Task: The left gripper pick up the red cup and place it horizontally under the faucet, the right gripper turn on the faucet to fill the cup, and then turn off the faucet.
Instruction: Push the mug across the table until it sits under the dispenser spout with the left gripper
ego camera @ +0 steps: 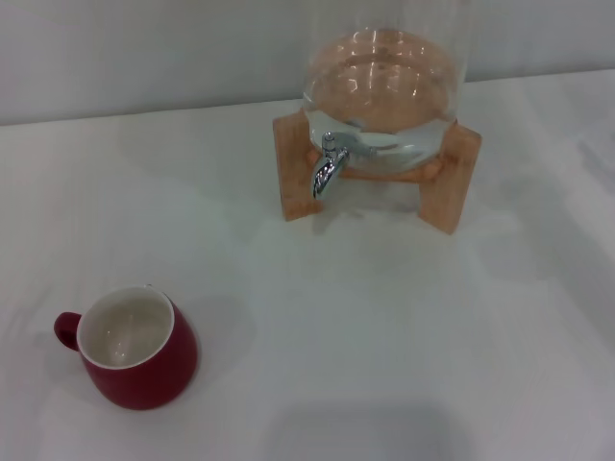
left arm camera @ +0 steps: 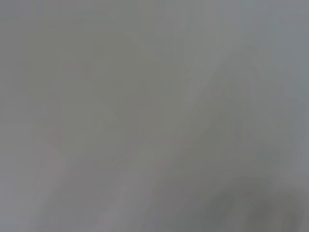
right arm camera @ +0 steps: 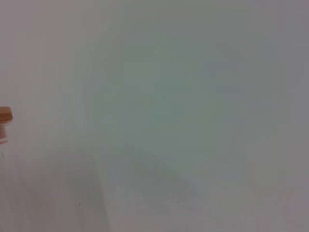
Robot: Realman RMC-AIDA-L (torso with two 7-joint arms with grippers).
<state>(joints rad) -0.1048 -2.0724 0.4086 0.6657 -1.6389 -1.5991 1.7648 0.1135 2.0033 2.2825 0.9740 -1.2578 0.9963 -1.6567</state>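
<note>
The red cup (ego camera: 140, 351) stands upright on the white surface (ego camera: 365, 336) at the near left of the head view, its cream-white inside showing and nothing visible in it. Its small loop handle (ego camera: 65, 329) points to the left, away from the dispenser. The cup is wider at its base than at its rim, and nothing touches it.

Well apart from it, farther back and to the right, the faucet (ego camera: 328, 169) — a small chrome spigot with a downward-curved spout — juts from the front of a clear glass dispenser (ego camera: 382, 91). The dispenser sits in a wooden stand (ego camera: 452, 178) whose legs rest on the surface. The space under the spout is bare surface; the cup is nowhere near it.

Neither the left gripper nor the right gripper shows in any view, so whether each is released or clenched cannot be told. The left wrist view gives only a plain grey-white blur with no object to make out. The right wrist view is likewise mostly pale surface — only a small piece of the wooden stand (right arm camera: 5, 115) shows at one edge.
</note>
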